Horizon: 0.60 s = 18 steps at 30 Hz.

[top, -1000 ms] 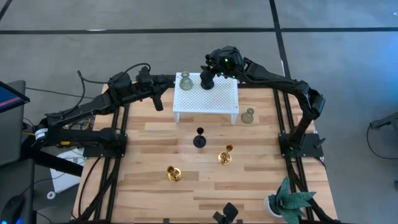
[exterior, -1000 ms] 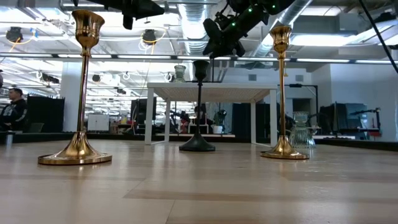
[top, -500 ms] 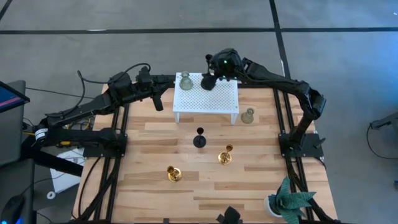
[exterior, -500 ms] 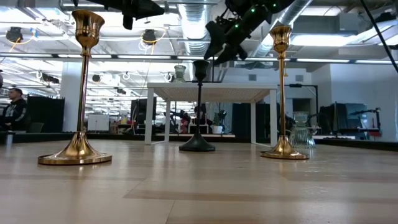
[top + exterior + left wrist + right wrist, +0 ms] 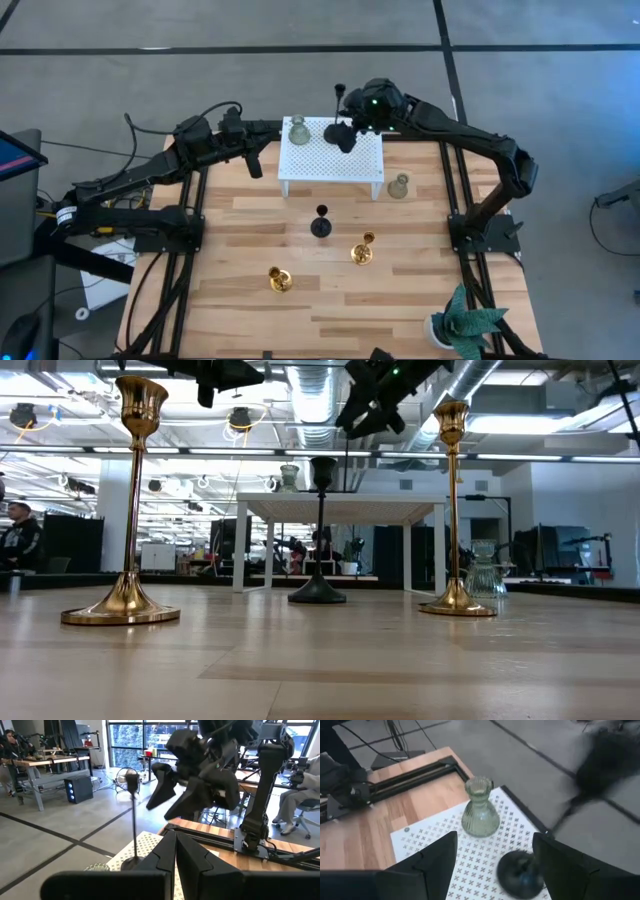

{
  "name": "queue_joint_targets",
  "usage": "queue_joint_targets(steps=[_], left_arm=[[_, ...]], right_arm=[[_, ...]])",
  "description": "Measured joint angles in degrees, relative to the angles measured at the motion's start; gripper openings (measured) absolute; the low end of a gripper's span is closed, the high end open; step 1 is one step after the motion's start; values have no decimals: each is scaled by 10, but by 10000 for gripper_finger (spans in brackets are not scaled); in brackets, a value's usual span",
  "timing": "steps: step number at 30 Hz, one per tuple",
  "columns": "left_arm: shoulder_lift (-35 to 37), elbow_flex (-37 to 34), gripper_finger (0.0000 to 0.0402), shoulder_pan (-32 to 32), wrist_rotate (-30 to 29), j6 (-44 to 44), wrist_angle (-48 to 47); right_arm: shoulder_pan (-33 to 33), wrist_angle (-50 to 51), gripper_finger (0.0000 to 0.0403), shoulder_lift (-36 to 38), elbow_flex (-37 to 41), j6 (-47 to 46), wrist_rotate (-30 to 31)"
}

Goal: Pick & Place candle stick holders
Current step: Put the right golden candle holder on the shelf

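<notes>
Hovering above the white perforated stand (image 5: pixel 331 152), the right gripper (image 5: pixel 362 118) had its fingers spread wide, gripping nothing; a black candle stick holder (image 5: pixel 520 870) stood just past their tips, a green glass holder (image 5: pixel 480 809) just beyond; left gripper (image 5: pixel 254 163) waited alongside, closed.

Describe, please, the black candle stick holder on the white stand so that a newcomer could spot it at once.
Find the white perforated stand at the table's far edge. Two holders sit on it: a pale green glass one toward the left arm's side and, just beyond the open right gripper, the black candle stick holder. It is the only black holder on the stand; the other black one stands on the wooden tabletop.
</notes>
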<state>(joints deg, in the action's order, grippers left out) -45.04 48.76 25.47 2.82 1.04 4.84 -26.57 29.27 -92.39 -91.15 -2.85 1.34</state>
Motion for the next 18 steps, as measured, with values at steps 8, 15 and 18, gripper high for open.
queue_joint_targets(steps=[8, 15, 18], left_arm=[[0, 0, 11, 0, 0, 0, 0], [0, 0, 11, 0, 0, 0, 0], [0, 0, 11, 0, 0, 0, 0]], right_arm=[[-6, 36, 250, 24, 0, 0, 2], [-3, 147, 250, 50, 0, 14, -1], [3, 185, 249, 58, 0, 13, 0]])
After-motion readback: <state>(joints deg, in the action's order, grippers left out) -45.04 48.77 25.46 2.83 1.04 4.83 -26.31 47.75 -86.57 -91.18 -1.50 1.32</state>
